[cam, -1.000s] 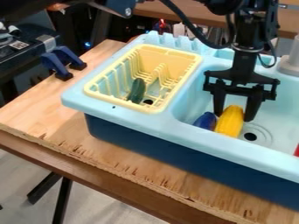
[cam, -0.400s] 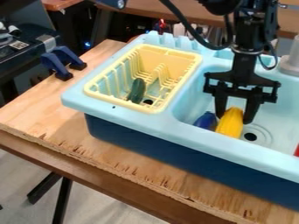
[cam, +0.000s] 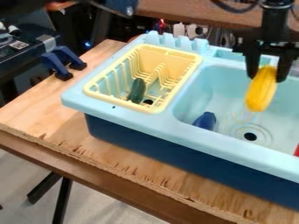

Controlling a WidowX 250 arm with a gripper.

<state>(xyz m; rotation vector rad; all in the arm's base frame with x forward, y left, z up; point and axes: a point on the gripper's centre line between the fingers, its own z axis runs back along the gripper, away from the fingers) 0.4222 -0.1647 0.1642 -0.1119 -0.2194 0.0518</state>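
Note:
The black gripper hangs above the right part of the sink, shut on the top end of a yellow corn-like toy. The toy dangles nearly upright above the basin, clear of its floor. A blue object lies in the basin's near left corner, to the left of the drain. A dark green cucumber-like toy lies inside the yellow dish rack on the sink's left side.
The light blue toy sink stands on a wooden table. Part of a red object shows at the right edge. Blue clamps grip the table's back left edge.
The gripper has risen and moved right and back, lifting the yellow toy out from beside the blue object. The blue object and the rack's green toy have stayed where they were.

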